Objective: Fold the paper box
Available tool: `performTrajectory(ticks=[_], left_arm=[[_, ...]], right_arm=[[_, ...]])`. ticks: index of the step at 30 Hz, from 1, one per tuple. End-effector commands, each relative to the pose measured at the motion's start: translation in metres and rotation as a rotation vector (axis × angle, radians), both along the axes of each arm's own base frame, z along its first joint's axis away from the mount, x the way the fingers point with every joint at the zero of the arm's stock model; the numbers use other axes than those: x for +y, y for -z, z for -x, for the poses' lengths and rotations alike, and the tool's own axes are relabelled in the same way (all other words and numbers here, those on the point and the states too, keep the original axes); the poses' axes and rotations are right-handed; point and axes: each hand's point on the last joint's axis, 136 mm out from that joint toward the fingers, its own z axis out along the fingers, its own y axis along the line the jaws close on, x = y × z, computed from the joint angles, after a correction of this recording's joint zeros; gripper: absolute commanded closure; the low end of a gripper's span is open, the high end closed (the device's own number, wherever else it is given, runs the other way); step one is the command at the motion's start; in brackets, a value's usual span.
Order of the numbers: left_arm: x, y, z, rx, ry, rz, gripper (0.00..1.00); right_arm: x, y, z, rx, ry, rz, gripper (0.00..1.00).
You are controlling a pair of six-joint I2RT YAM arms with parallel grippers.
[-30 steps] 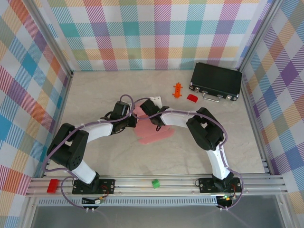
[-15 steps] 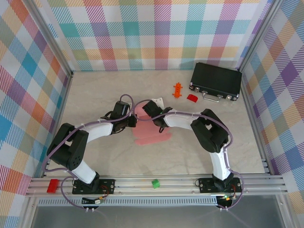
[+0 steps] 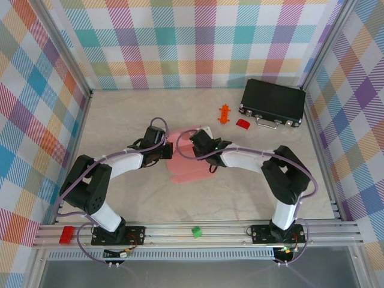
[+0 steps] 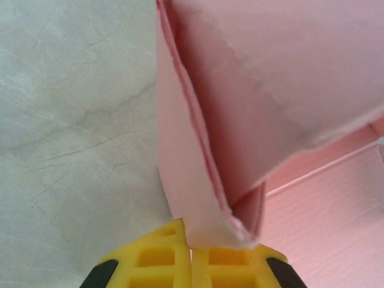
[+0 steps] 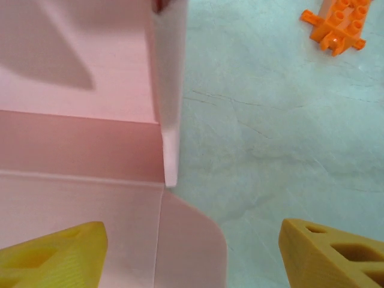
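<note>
The salmon-pink paper box (image 3: 191,169) lies partly folded in the middle of the table, between the two arms. My left gripper (image 3: 168,153) is at its left side, and in the left wrist view its yellow fingers (image 4: 157,259) are shut on a doubled pink flap (image 4: 207,180) that stands up from the sheet. My right gripper (image 3: 207,157) is at the box's right side. Its jaws stand wide open, one finger (image 5: 51,252) over the flat pink panel (image 5: 78,150), the other finger (image 5: 333,252) over bare table, with a rounded flap (image 5: 192,246) between them.
An orange toy piece (image 3: 224,113) and a small red block (image 3: 242,123) lie behind the box, with the orange piece (image 5: 336,27) seen again from the right wrist. A black hard case (image 3: 273,102) sits at the back right. A green block (image 3: 196,231) and red block (image 3: 66,234) rest on the front rail.
The right arm has swung out rightward and its gripper has shifted right along the box. The pink sheet's front part has drawn in and lies flatter. The left gripper stays put.
</note>
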Motion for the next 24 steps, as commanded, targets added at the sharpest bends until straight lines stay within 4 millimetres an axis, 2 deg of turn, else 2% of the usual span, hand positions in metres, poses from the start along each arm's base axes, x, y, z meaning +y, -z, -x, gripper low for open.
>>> performTrajectory(ticks=[1,5,11,14,18,21,24], left_arm=[[0.003,0.002,0.003,0.074,-0.113,0.019,0.97],[0.007,-0.006,0.004,0.12,-0.249,0.103,0.97],[0.007,-0.035,0.006,0.109,-0.424,0.323,1.0],[0.009,-0.052,0.005,0.093,-0.498,0.414,1.0],[0.014,-0.067,0.005,0.086,-0.597,0.53,1.0],[0.017,-0.066,0.01,0.13,-0.686,0.605,1.0],[0.017,-0.061,0.019,0.19,-0.769,0.679,1.0]], right_arm=[[0.001,-0.036,0.015,-0.033,-0.048,-0.114,0.25],[-0.014,-0.058,0.041,0.003,-0.045,-0.214,0.25],[-0.036,-0.072,0.074,0.118,-0.002,-0.36,0.25],[-0.04,-0.081,0.085,0.15,0.0,-0.463,0.25],[-0.052,-0.089,0.088,0.173,0.029,-0.565,0.25],[-0.056,-0.094,0.088,0.198,0.031,-0.654,0.25],[-0.052,-0.099,0.088,0.25,0.02,-0.743,0.25]])
